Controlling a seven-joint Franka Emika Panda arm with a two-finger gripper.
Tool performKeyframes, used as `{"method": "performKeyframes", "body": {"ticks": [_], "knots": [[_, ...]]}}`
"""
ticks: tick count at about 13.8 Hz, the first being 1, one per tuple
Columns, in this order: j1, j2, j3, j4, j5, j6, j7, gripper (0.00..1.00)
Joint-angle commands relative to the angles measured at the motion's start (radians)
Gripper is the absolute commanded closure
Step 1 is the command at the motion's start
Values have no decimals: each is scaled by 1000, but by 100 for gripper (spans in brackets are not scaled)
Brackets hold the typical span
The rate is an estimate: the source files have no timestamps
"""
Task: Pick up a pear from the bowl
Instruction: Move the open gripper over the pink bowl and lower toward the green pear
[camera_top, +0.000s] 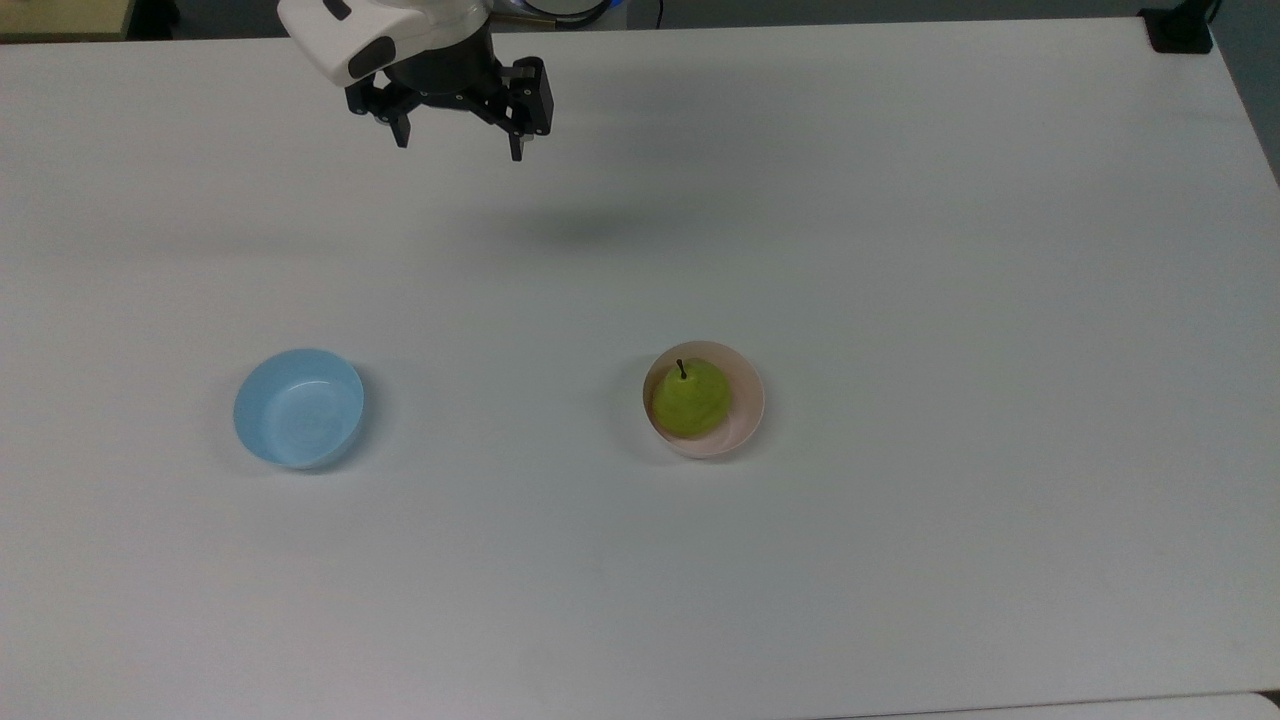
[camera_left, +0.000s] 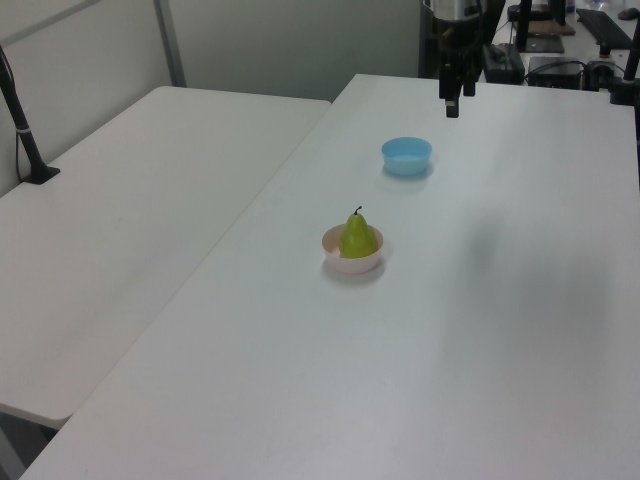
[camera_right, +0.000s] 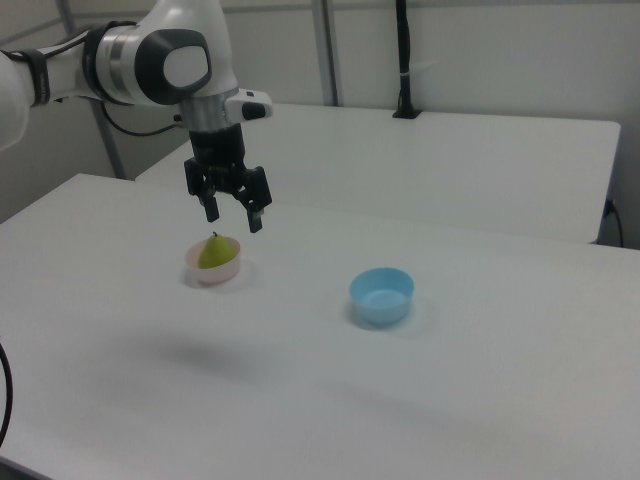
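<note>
Top view: pear (camera_top: 690, 402) in bowl (camera_top: 745, 415)

Pear (camera_top: 690, 402): yellow-green, plain skin, short dark stem. Bowl (camera_top: 745, 410) under it: pale pink, smooth, no pattern. 2nd bowl, the blue bowl (camera_top: 298, 407): light blue, plain, faint pale sheen inside. Table (camera_top: 900, 250): white, unmarked, w/ soft grey shadow patches. Gripper (camera_top: 459, 145): black fingers & body; arm (camera_right: 150, 60) white w/ dark grey/black joints. Side table (camera_left: 130, 220) in left view: white too.
</note>
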Motion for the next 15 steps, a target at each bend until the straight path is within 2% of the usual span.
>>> {"method": "performKeyframes", "body": {"ticks": [1,8,10,13,15], "knots": [[-4,-27,3,-14,-2,-5,-17,0],[14,22,3,24,85,62,-5,0],[67,95,3,83,110,102,12,0],[127,233,3,182,120,192,108,0],[187,309,0,198,119,284,165,0]]}}
